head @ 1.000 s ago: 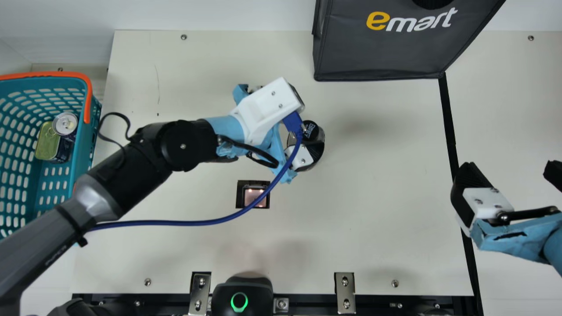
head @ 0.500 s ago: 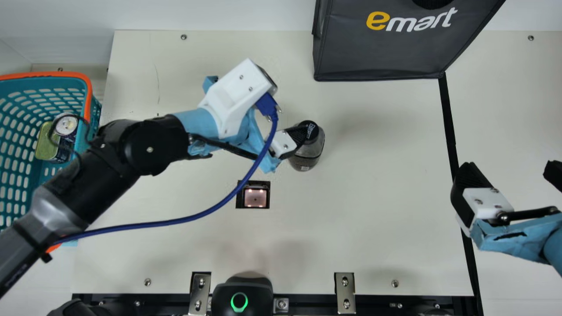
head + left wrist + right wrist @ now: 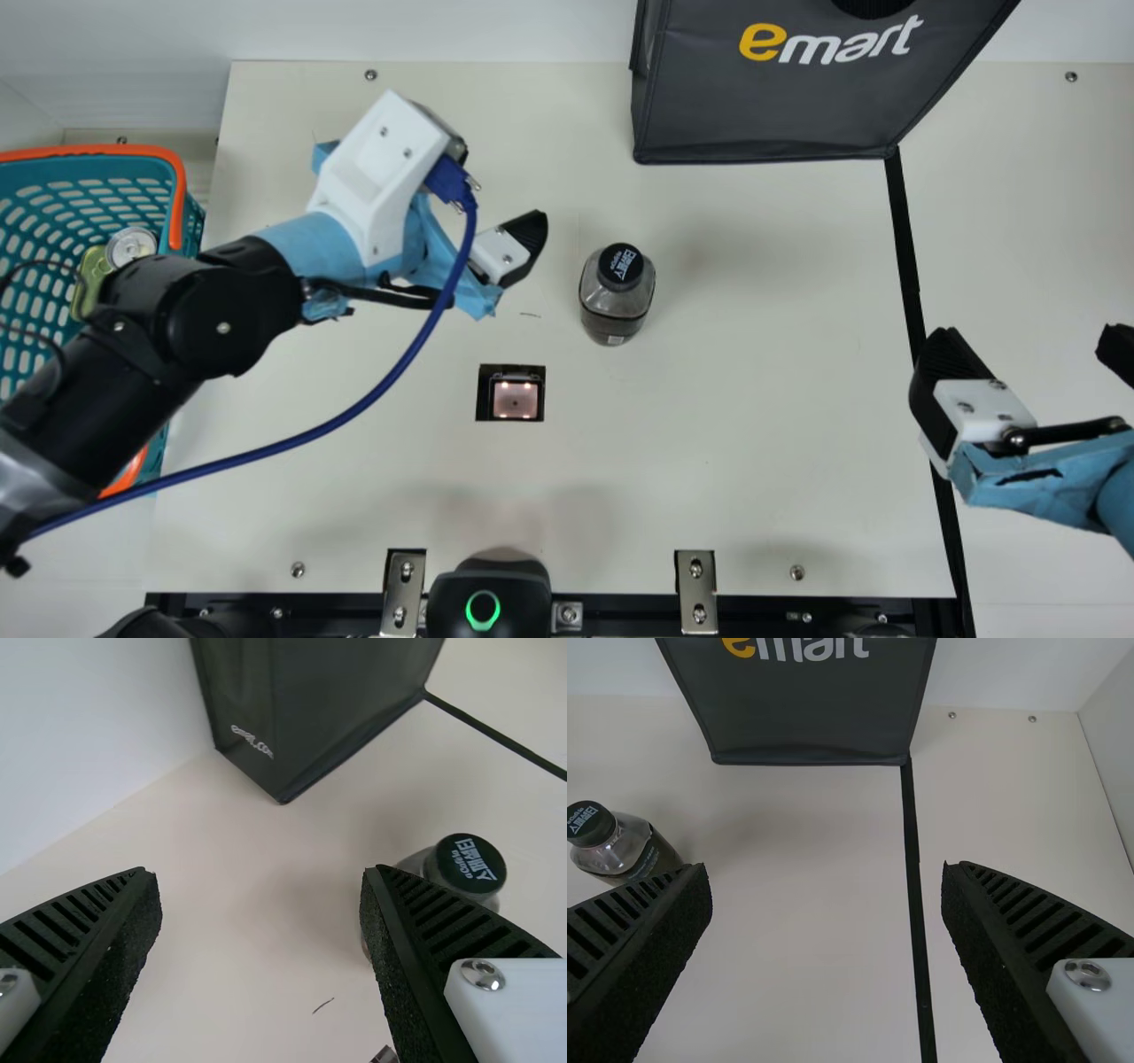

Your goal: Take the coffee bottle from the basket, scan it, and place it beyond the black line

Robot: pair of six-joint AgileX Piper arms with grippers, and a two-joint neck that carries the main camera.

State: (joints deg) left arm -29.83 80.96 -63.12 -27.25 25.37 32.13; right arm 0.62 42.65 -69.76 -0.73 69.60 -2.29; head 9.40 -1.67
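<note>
Here from my station I see the coffee bottle (image 3: 602, 310) in smooth, clear, glossy plastic, and its cap (image 3: 611, 276) looks like smooth plastic too. Over to the basket (image 3: 190, 232): perforated teal plastic, slight sheen! My right pincer (image 3: 1028, 344) wears rough, matt black pads (image 3: 651, 970). The bag (image 3: 762, 102) reads as matt woven cloth, the tabletop (image 3: 753, 461) smooth and softly matt, and the brackets (image 3: 705, 592) are shiny metal.

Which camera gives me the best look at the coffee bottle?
The main view: the coffee bottle stands whole and uncovered there, cap and body both visible. The left wrist view shows its cap, but a finger of the left gripper hides most of the body. The right wrist view shows cap and body, close to the picture's edge.
</note>
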